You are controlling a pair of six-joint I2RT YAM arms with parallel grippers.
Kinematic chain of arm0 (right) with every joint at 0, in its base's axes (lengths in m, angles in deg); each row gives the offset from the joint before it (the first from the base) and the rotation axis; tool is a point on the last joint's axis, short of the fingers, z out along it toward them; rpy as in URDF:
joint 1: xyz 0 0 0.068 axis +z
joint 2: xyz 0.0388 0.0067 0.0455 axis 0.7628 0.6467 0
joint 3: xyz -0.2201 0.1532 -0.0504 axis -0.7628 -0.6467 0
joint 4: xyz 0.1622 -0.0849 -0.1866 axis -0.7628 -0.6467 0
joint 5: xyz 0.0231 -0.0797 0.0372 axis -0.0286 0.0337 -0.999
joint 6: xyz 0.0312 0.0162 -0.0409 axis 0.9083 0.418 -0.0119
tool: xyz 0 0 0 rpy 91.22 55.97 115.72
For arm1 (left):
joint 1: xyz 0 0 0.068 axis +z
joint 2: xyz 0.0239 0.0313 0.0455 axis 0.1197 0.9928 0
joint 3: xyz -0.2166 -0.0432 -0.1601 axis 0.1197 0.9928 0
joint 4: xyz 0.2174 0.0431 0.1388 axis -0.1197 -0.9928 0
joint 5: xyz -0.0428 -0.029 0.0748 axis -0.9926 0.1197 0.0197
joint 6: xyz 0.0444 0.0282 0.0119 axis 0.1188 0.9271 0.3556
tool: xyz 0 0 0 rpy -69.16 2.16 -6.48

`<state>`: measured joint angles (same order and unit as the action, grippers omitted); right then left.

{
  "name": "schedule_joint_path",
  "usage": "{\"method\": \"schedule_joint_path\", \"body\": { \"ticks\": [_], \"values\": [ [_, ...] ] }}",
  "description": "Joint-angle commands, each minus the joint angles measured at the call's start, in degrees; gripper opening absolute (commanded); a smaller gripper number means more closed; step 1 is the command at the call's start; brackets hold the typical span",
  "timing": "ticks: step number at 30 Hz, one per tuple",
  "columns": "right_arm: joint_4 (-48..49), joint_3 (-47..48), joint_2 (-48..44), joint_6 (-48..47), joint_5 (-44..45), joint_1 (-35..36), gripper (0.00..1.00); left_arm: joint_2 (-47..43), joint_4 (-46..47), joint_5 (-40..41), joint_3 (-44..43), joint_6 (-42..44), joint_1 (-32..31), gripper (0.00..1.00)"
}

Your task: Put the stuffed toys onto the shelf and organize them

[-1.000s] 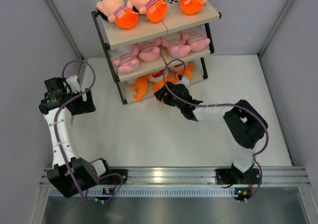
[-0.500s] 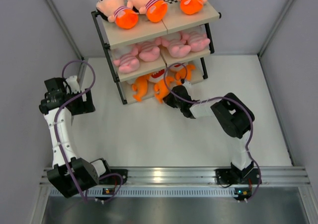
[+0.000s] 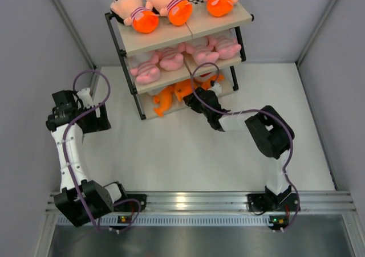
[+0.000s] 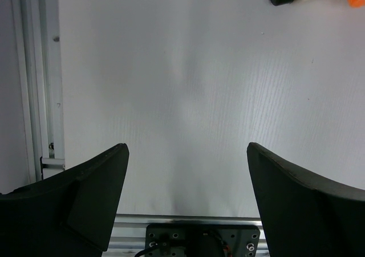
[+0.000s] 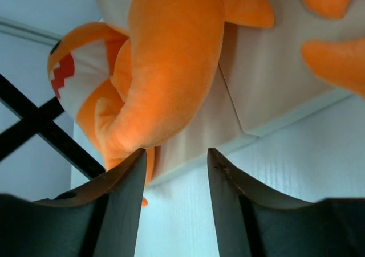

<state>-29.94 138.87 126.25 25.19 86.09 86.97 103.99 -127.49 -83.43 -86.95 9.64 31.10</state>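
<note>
Overhead, top view: right gripper (image 3: pixel 199 101) is at the bottom tier of the shelf (image 3: pixel 219 22), beside the orange sharks (image 3: pixel 171 93). Left gripper (image 3: pixel 93 115) is well apart, so the right arm is nearer.

Left wrist view: left gripper (image 4: pixel 185 154) spread wide, empty.

Right wrist view: right gripper (image 5: pixel 174 154) part-spread, nothing between the jaws. Nearest shark (image 5: pixel 171 57), soft fuzzy plush, lies on the smooth beige board (image 5: pixel 268 80), long axis slanting up-right from the left finger.

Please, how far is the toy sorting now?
Nearly done. On the shelf: three dolls on top, pink animals in the middle, orange sharks at the bottom; no toy shows on the table. The right tool, jaws apart, is at one shark's tail by the bottom board's edge. Remaining: probably nudging that shark in. The left tool hangs open.
</note>
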Motion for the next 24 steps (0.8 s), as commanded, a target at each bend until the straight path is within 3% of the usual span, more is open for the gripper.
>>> {"method": "schedule_joint_path", "body": {
  "ticks": [1, 5, 6, 12, 15, 20, 24],
  "values": [
    [5.7, -4.4, -5.0, -0.1, -0.1, -1.0, 0.49, 0.1, 1.6, -3.0, 1.2, 1.6, 0.1, 0.9],
    [2.6, -10.0, -14.3, -6.2, -4.0, -1.0, 0.58, 3.2, 1.6, -3.5, -0.4, 1.8, -0.3, 0.88],
    [0.5, -10.0, -15.9, -11.4, -5.3, -1.0, 0.58, 3.7, 1.6, -3.5, -0.8, 1.7, -0.6, 0.88],
    [-19.7, -11.4, -30.1, -31.4, -11.4, -1.8, 0.63, 6.3, 1.9, -2.4, -4.4, 1.0, -9.4, 0.87],
    [-32.9, -9.4, -35.1, -35.9, -14.5, -6.0, 0.62, 7.4, 2.0, 0.0, -6.4, 0.5, -13.9, 0.87],
    [-37.9, -9.7, -43.0, -38.7, -19.9, -20.9, 0.6, 7.6, 2.0, -1.5, -12.1, -0.8, -17.2, 0.88],
    [-33.3, -4.9, -41.8, -42.7, -24.2, -33.8, 0.57, 9.1, 3.3, -2.1, -19.0, -2.8, -21.5, 0.89]
  ]
}}
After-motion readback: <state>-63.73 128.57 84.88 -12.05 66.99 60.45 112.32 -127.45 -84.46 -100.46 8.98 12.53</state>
